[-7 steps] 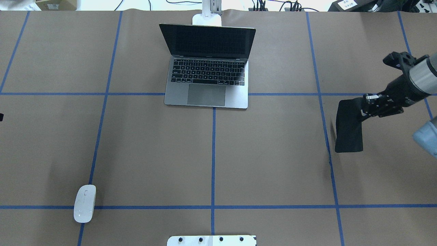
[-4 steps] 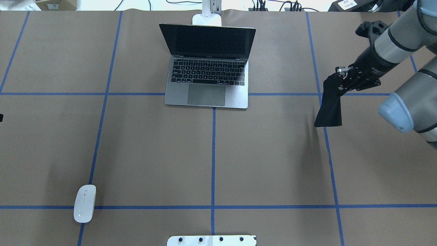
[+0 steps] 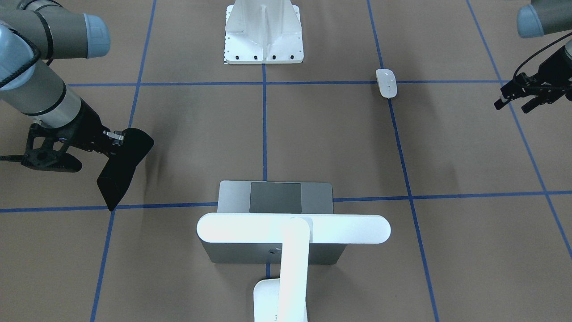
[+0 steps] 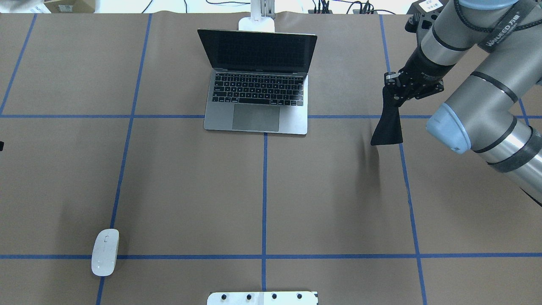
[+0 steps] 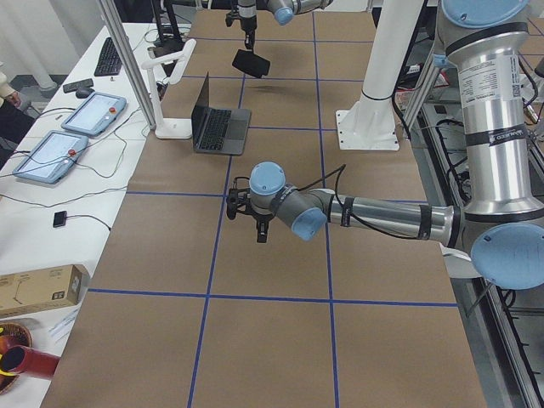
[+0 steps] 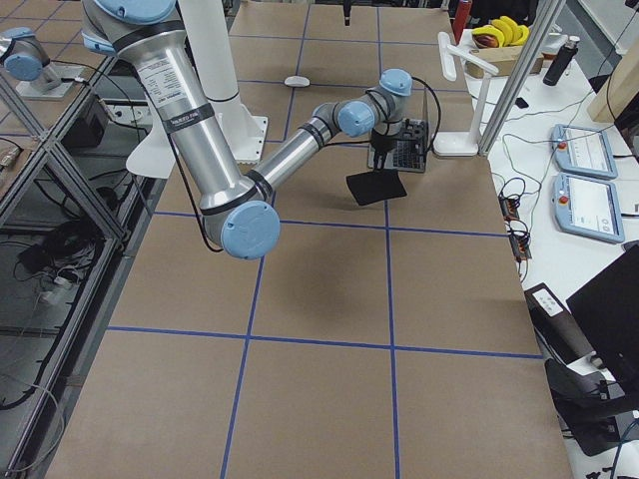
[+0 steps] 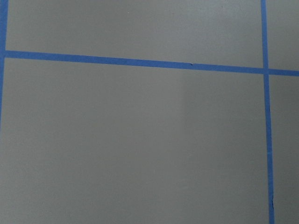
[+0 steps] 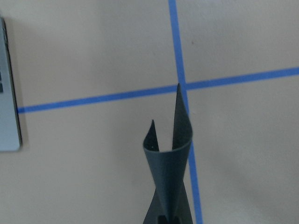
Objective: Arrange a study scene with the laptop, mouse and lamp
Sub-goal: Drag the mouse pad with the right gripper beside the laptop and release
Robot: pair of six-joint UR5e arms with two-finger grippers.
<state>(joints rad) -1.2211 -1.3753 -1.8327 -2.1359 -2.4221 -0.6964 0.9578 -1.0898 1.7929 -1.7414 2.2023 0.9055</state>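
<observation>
The right gripper (image 4: 391, 99) is carrying a thin black mat (image 4: 386, 129) in from the right edge of the table (image 4: 190, 190). Over the last second it has been swinging farther and leftward, and is now hanging the mat in the air just right of the laptop (image 4: 256, 106). Its jaws are pinching the mat's top edge, and the sheet is drooping and curling in on itself. This is probably heading toward laying the mat down beside the laptop for the mouse.

The laptop is sitting open at far centre, space-grey, with a dark screen. The white lamp (image 3: 293, 228) is standing behind it. The glossy white mouse (image 4: 105, 252) is lying untouched at near left. The left gripper (image 3: 514, 105) is hovering with its jaws apart and empty.
</observation>
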